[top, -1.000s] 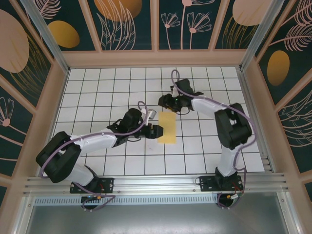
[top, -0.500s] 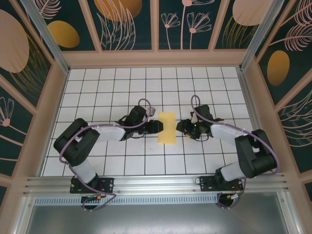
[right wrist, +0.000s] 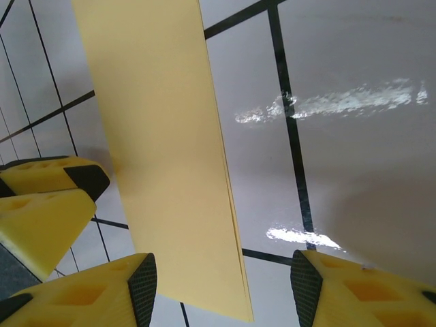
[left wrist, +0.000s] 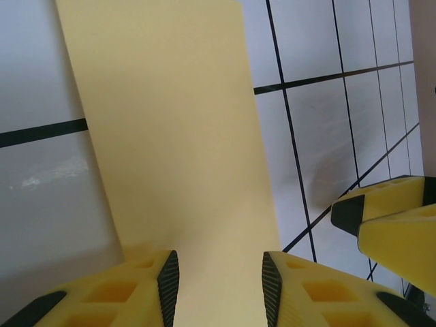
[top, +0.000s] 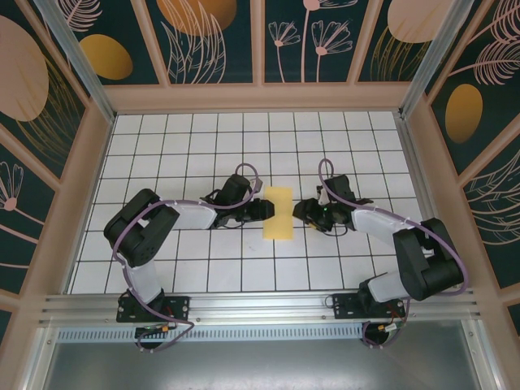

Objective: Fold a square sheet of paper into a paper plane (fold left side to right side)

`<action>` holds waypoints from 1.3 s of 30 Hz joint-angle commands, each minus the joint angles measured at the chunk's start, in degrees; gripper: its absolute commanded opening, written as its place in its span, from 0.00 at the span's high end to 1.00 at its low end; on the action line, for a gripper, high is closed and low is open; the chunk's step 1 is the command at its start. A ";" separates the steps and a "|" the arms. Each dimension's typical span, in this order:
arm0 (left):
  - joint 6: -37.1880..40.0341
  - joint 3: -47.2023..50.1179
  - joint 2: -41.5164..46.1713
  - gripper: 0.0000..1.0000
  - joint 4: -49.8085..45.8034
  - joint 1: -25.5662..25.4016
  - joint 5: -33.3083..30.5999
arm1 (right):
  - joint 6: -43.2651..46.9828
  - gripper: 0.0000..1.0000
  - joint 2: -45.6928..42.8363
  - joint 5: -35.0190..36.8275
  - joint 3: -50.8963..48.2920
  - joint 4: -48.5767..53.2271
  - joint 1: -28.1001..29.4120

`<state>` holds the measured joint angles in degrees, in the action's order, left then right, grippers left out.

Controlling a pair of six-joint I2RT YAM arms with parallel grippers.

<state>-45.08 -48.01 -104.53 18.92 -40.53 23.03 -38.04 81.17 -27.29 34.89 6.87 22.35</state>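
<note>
Yellow sheet of paper flat on bench, between left end effector and right end effector, both parted, empty.

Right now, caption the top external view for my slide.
Left gripper and right gripper, both open, flank the folded yellow sheet.

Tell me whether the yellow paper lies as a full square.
No, the sheet of paper is a narrow rectangle, clearly longer than wide.
</note>
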 commanded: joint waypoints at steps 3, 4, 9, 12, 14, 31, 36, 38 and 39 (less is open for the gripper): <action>-0.26 1.30 -0.72 0.60 -0.65 0.11 -1.29 | -0.81 0.42 1.79 -1.95 1.76 -1.12 1.12; -0.48 1.80 -0.58 0.60 -0.41 0.15 -1.48 | -1.21 0.42 2.04 -2.42 1.76 -1.82 1.21; -2.06 4.00 -0.40 0.62 2.12 0.10 -0.73 | -2.42 0.42 3.54 -4.07 2.27 -4.10 1.47; -2.65 4.94 -0.40 0.62 3.00 0.13 -0.75 | -2.55 0.42 4.68 -4.18 2.90 -3.97 1.72; -2.90 5.44 -0.38 0.63 3.62 0.12 -0.45 | -2.95 0.42 5.22 -4.25 3.05 -4.30 1.74; -3.10 6.08 -0.41 0.66 4.11 0.11 -0.36 | -2.72 0.45 12.74 -2.75 8.12 -5.05 2.61; -3.18 6.04 -0.67 0.66 4.21 0.10 -0.12 | -2.25 0.45 14.61 -2.71 9.20 -4.96 3.01; -3.12 5.99 -0.67 0.67 4.20 0.10 0.00 | -2.12 0.46 15.06 -3.25 9.36 -5.22 3.27; -3.21 6.01 -0.67 0.66 4.20 0.10 0.00 | -2.12 0.46 15.08 -3.41 9.36 -5.49 3.31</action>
<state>-47.27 -43.27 -104.53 24.25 -40.42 22.00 -40.86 94.45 -30.94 42.72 3.42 24.64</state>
